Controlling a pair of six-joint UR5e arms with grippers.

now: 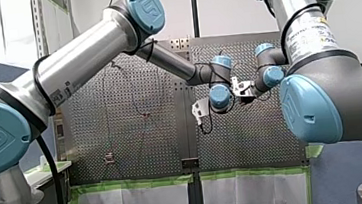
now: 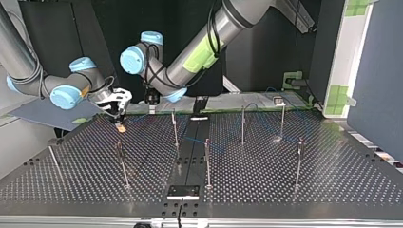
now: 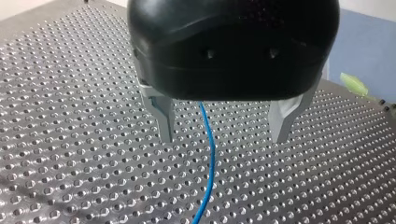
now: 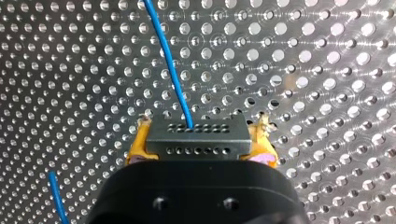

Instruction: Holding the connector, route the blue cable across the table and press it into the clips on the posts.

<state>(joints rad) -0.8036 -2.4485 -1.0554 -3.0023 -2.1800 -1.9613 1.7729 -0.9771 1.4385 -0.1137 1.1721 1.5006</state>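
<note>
White wall [image 1: 229, 2], blue partition [image 2: 375, 71].

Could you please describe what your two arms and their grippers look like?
My left arm and my right arm are silver tubes with grey joints, light-blue caps and black cables; both carry printed labels. My left gripper has a black body and bare metal fingers; my right gripper is black with yellow pads.
</note>
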